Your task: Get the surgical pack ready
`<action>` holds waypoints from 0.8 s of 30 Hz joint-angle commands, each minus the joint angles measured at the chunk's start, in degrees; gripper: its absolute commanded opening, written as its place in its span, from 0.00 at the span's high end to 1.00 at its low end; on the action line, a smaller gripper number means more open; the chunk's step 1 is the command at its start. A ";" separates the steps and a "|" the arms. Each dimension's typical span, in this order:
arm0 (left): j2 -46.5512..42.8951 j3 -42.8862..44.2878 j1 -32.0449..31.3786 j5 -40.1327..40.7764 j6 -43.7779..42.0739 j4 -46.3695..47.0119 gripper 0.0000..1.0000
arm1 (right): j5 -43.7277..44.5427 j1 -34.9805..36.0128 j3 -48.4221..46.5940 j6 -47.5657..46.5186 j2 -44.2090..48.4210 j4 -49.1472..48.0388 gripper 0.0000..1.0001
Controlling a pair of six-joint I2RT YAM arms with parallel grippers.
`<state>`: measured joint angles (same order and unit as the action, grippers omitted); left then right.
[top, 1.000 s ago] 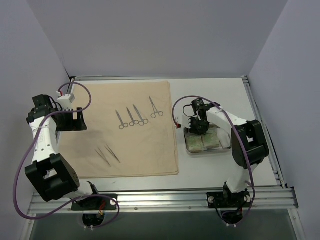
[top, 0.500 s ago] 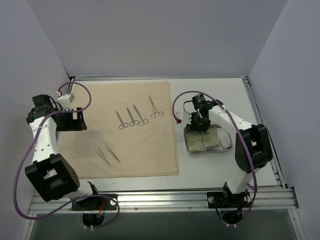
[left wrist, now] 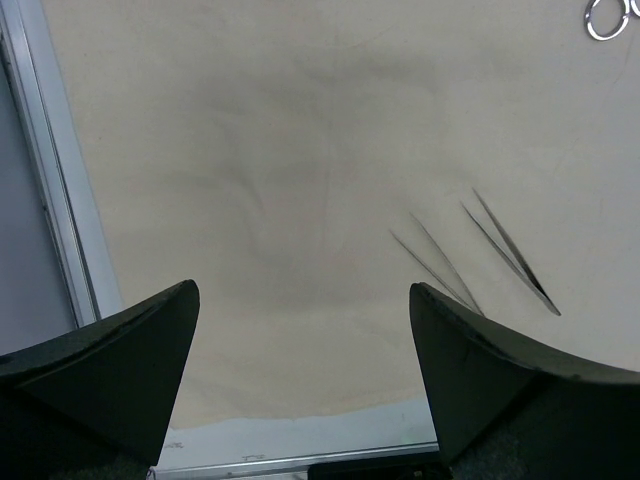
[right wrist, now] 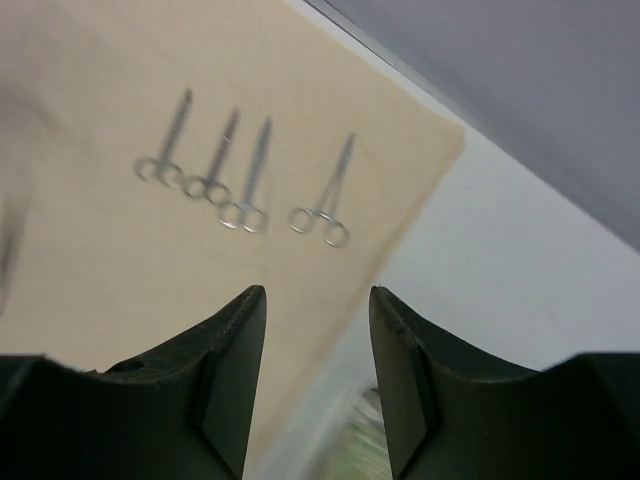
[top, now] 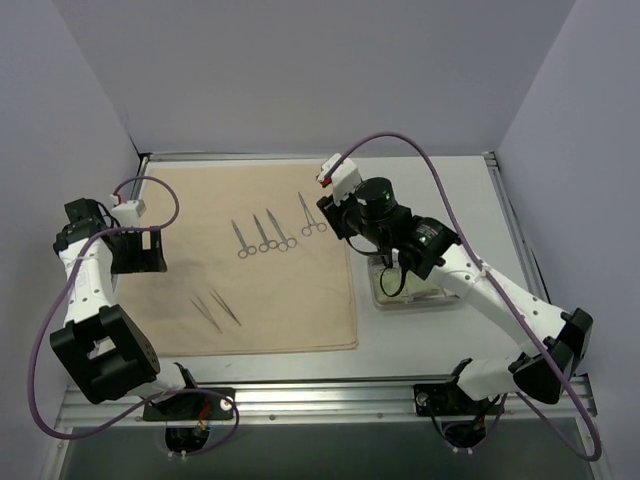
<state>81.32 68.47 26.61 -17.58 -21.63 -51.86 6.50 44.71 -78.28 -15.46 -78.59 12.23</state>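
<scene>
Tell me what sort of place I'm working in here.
Probably a lab test cell staged as a surgical prep bench, not a real theatre: plain white walls box in the table, and a beige cloth carries steel forceps and tweezers beside a small steel tray.

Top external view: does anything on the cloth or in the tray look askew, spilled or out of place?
Nothing stands out. The beige cloth lies flat, four forceps and two tweezers lie in rows on it, and the tray sits square beside its right edge.
</scene>
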 commanded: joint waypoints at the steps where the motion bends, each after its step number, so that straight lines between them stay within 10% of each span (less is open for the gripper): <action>1: -2.21 -0.96 0.81 2.90 -0.26 1.76 0.04 | 5.00 5.10 5.75 31.08 -2.44 -14.48 0.59; 7: -3.97 -2.81 0.90 6.06 -0.26 1.67 0.04 | 6.77 16.09 0.62 36.38 -16.48 -19.80 0.60; 17: -5.03 -3.78 0.90 5.10 0.27 1.58 0.05 | 1.93 24.28 -29.70 34.01 -49.61 -0.21 0.64; 24: -4.85 -4.22 0.81 3.61 -0.61 1.76 0.04 | 3.34 25.25 -34.92 33.92 -55.44 2.54 0.66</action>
<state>78.00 64.29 27.11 -12.27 -21.63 -51.48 8.12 70.17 -110.17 17.98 -134.15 11.53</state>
